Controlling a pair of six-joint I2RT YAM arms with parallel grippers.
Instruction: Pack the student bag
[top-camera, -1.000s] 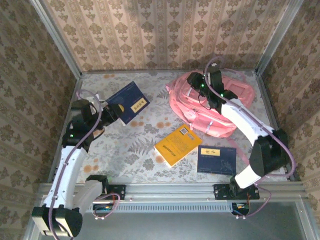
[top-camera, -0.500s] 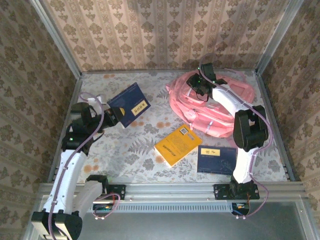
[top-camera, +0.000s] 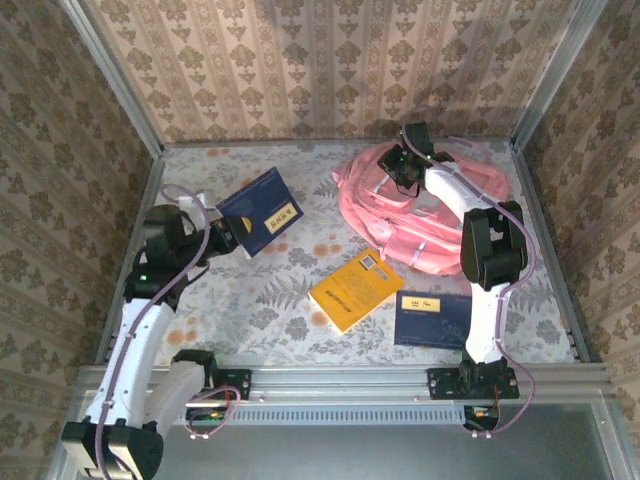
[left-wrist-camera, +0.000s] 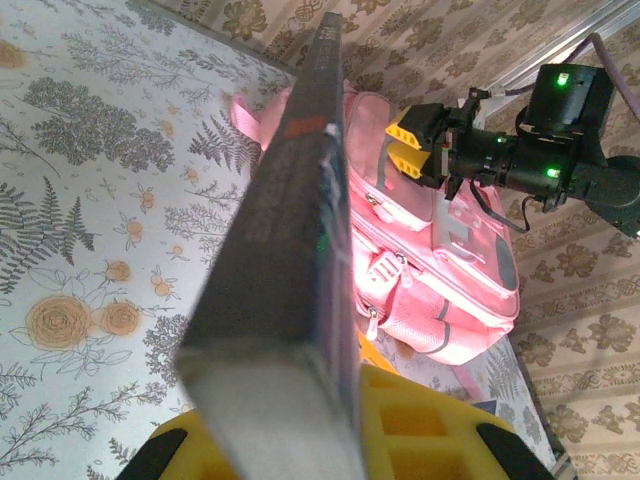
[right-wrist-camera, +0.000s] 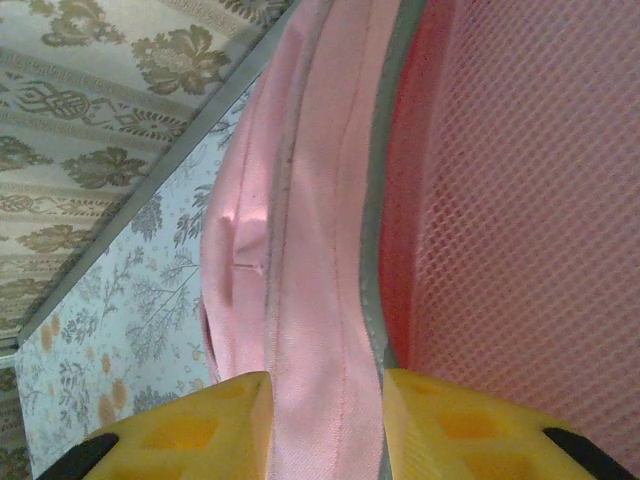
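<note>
Left end effector (top-camera: 226, 233) clamped on a dark blue book (top-camera: 262, 209); right end effector (right-wrist-camera: 325, 430) part open at the student bag (top-camera: 432, 238).
The left holds its book up edgewise above the surface (top-camera: 250, 300). The right is open at the bag's pink fabric rim. The bag lies far right on the surface, with a yellow book (top-camera: 352, 290) just beside it.

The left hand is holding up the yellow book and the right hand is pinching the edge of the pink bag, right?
Not quite. The left hand holds up the dark blue book, as the top external view shows. The yellow book lies flat on the table. The right hand is not yet pinching the edge of the pink bag.
</note>
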